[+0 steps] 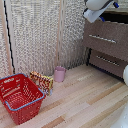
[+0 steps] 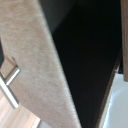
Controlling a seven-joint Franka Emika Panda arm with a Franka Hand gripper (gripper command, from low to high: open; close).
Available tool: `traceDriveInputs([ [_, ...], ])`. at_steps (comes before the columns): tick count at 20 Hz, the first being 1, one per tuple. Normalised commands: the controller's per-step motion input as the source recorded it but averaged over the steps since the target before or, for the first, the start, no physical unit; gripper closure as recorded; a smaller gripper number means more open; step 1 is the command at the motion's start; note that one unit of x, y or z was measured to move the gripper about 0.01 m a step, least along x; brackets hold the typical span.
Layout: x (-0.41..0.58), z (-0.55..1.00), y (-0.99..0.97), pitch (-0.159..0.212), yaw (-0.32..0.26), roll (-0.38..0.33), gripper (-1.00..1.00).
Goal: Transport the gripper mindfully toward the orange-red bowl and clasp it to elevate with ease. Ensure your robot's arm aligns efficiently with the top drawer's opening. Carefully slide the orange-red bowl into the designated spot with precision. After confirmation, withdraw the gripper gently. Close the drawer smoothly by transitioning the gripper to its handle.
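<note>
At the far right corner of the bench (image 1: 85, 100), the robot's arm (image 1: 98, 4) reaches over the top drawer (image 1: 107, 37), whose handle (image 1: 102, 38) runs across its flat front; a lower drawer (image 1: 107, 61) sits beneath. Toward the bench's left edge stand a red mesh basket (image 1: 21, 96), a yellow patterned item (image 1: 41, 80) and a pink cup (image 1: 60, 74), all well apart from the arm. The wrist view shows the drawer's dark interior (image 2: 87, 60). The jaws (image 1: 93, 15) are open. The orange-red bowl appears in neither view
</note>
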Motion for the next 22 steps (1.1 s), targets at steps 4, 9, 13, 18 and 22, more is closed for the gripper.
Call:
traceDriveInputs([
  [4, 0.286, -0.53, 0.47, 0.032, 0.048, -0.345, -1.00],
  [9, 0.126, -0.41, 0.38, 0.082, 0.065, -0.365, -1.00],
  [13, 0.000, -0.20, 0.05, 0.124, 0.132, -0.375, -1.00],
  [18, -0.021, -0.17, -0.08, 0.083, 0.167, -0.366, -1.00],
  [22, 0.084, -0.22, -0.29, 0.042, 0.175, -0.253, -1.00],
])
